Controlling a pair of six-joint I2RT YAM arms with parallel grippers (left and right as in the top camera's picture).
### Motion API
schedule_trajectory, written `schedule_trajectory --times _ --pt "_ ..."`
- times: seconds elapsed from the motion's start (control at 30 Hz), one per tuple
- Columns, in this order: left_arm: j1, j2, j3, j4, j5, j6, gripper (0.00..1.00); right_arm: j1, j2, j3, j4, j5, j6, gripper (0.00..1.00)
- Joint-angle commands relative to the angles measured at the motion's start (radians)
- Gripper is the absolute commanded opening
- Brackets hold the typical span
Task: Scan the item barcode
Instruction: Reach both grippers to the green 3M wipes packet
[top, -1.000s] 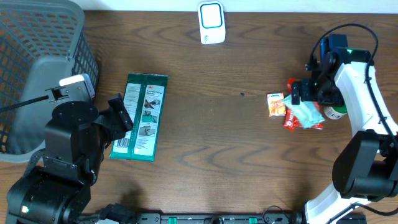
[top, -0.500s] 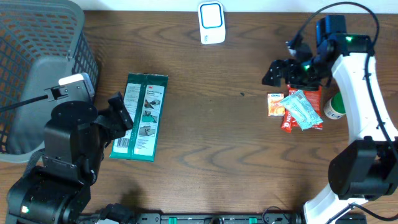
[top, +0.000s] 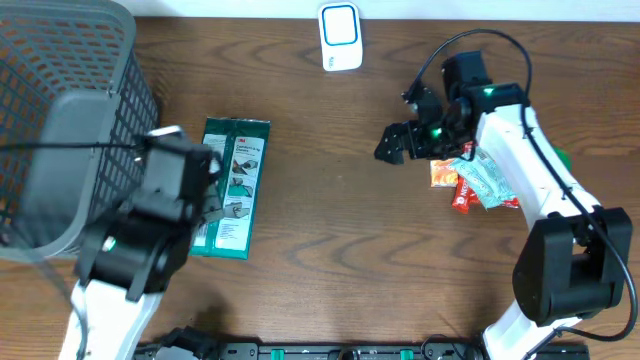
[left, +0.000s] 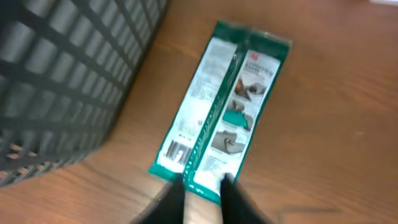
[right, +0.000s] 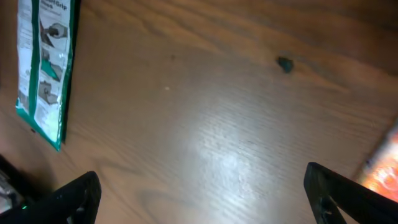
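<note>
Overhead, progress: nothing scanned yet. The flat green-and-white packet (top: 228, 190) lies on the brown wooden table (top: 330, 250), well apart from the white scanner with the blue face (top: 340, 37).
Overhead, surroundings: grey mesh basket (top: 60, 90) beside it; heap of red and orange snack packets (top: 480, 182) far right. Path to the scanner looks clear.
Left wrist: my left gripper (left: 200, 194) is nearly closed, in the air above the packet. I do not hold it.
Right wrist: my right gripper (right: 205, 199) is spread wide, empty, over bare wood.
Remaining: lift, present barcode.
</note>
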Motion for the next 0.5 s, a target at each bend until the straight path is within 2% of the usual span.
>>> schedule_trajectory --times 0.0,0.13,0.2,0.3,0.4,0.47 --pt "0.002 0.074 0.005 0.012 0.016 -0.008 0.07 0.039 -0.008 -0.038 0.038 -0.016 0.029 0.99" --pt "0.011 0.222 0.005 0.04 -0.072 -0.009 0.07 0.083 -0.008 -0.056 0.079 -0.016 0.079 0.97" --pt "0.04 0.282 0.005 0.067 -0.064 -0.008 0.07 0.103 -0.008 -0.056 0.087 -0.016 0.085 0.96" --pt "0.113 0.362 0.005 0.106 0.053 0.059 0.07 0.128 -0.008 -0.056 0.097 -0.016 0.084 0.95" --pt "0.218 0.452 0.005 0.161 0.27 0.192 0.08 0.143 -0.008 -0.056 0.109 -0.015 0.084 0.95" --pt "0.257 0.494 0.005 0.188 0.267 0.224 0.08 0.147 -0.008 -0.056 0.114 -0.013 0.084 0.95"
